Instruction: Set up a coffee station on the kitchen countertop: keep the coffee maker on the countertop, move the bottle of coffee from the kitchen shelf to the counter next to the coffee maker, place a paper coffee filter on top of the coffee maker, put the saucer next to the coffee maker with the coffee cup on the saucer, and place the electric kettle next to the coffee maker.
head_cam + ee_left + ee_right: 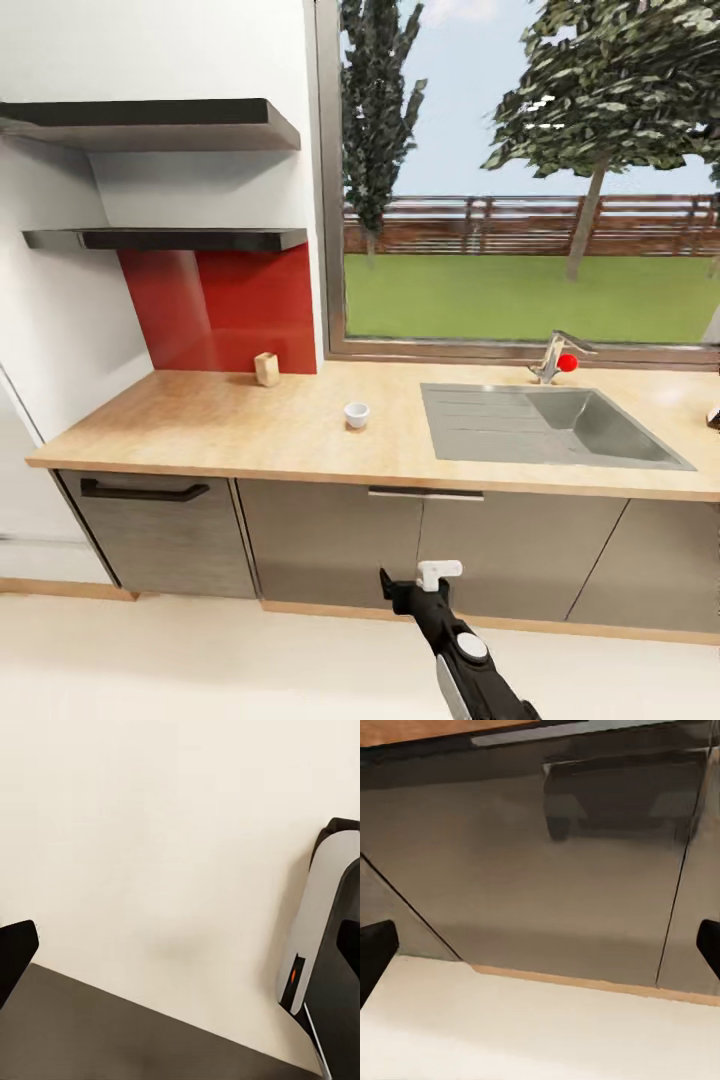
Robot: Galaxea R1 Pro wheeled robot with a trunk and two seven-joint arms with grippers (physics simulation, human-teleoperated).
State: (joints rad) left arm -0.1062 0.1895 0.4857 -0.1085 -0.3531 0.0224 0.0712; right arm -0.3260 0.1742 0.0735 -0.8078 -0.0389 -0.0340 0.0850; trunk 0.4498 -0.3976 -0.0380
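Note:
The coffee cup (356, 413) stands alone on the kitchen countertop (200, 420), just left of the sink. The kitchen shelf (165, 239) hangs on the wall at upper left, and its top face is hidden from below. My right gripper (420, 582) (540, 952) hangs open low in front of the dark grey cabinet doors (547, 870), holding nothing. Over pale floor beside the robot's body, my left gripper (180, 952) is open and empty. The coffee maker, bottle of coffee, saucer and electric kettle are out of view.
The small tan paper coffee filter sits by the red backsplash. A steel sink (540, 425) with a red-knobbed faucet (556, 360) fills the counter's right half. A thicker black board (150, 122) hangs above the shelf. A dark object (714, 418) is cut off at the right edge.

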